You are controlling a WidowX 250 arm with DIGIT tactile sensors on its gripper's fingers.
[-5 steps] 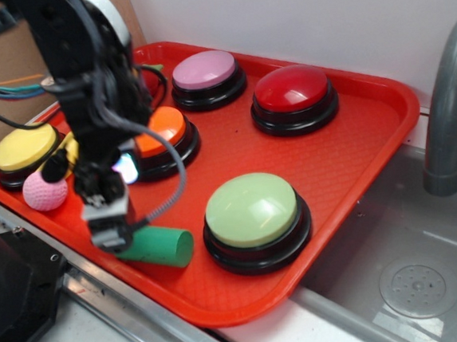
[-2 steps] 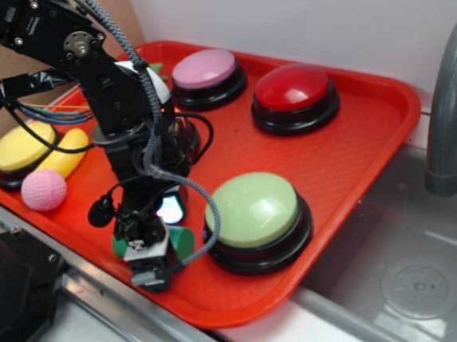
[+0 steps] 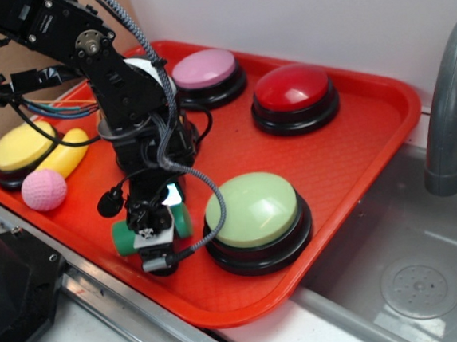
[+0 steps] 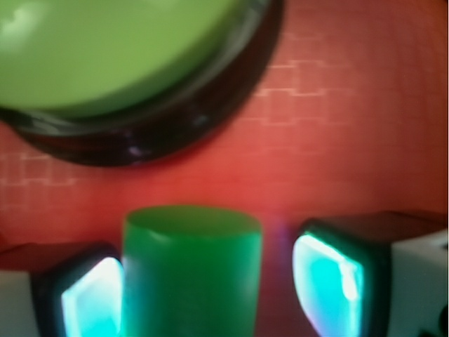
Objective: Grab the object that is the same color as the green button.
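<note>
The cylinder [image 4: 191, 270] lies at the green button's [image 3: 252, 208] 9 o'clock, between the open fingers [image 4: 324, 279], gap on one side. Closing off-centre could roll it into the button.

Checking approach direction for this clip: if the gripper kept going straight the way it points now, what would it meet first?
The gripper points down at the tray, fingers either side of the dark-green cylinder. Going straight on, the fingers would likely meet the tray floor first. The wrist view shows a gap on one side, so the jaws look open.
</note>
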